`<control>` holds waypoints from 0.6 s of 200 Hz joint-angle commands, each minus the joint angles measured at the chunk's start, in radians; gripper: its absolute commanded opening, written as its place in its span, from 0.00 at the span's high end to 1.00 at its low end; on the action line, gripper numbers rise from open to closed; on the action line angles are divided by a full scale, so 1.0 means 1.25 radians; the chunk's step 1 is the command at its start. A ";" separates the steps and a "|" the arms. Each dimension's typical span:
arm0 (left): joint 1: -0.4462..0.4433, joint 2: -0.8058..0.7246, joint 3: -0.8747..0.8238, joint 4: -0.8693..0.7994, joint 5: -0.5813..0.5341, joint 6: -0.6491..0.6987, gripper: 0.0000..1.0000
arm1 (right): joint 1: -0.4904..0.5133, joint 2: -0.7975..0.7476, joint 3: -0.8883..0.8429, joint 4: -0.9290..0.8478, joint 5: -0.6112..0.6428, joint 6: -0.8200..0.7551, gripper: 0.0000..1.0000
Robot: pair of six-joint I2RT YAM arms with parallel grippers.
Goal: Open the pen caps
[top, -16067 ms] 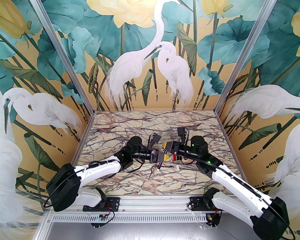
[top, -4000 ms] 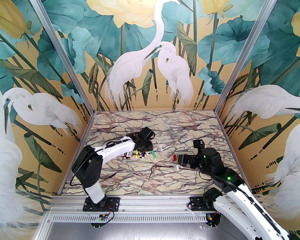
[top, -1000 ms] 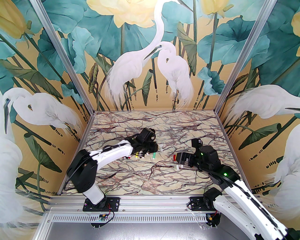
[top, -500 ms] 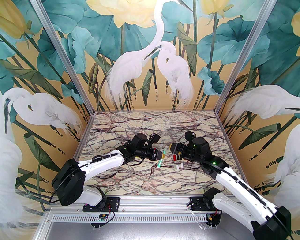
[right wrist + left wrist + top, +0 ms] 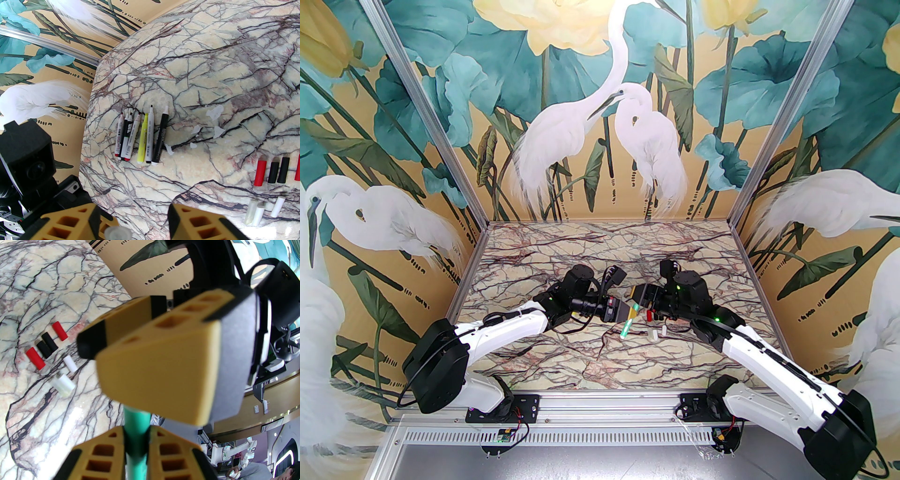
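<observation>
Two white-shelled arms (image 5: pixel 506 328), black joints (image 5: pixel 440 370), black cables (image 5: pixel 572 330), green indicator lights (image 5: pixel 716 320), pocketed ochre end effector fingers (image 5: pixel 201 225).

Pens (image 5: pixel 143 138) lie side by side on the marbled table (image 5: pixel 211 58), caps (image 5: pixel 260 172) well apart from them.

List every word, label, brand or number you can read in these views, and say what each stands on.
Nothing here can be read for certain, so no text is quoted.
On the pens lying in a row: dark print along the barrels, too small and blurred to read.
On the green pen: no print on the part that shows.
On the pen caps: plain, no marks.
</observation>
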 commanded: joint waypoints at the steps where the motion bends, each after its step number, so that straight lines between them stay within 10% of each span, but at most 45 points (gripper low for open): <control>1: -0.010 0.014 0.005 0.028 0.030 -0.011 0.83 | 0.005 0.001 0.013 0.022 -0.005 0.010 0.52; 120: -0.013 0.018 0.004 0.037 0.016 -0.016 0.84 | 0.018 0.008 0.006 0.032 -0.019 0.024 0.66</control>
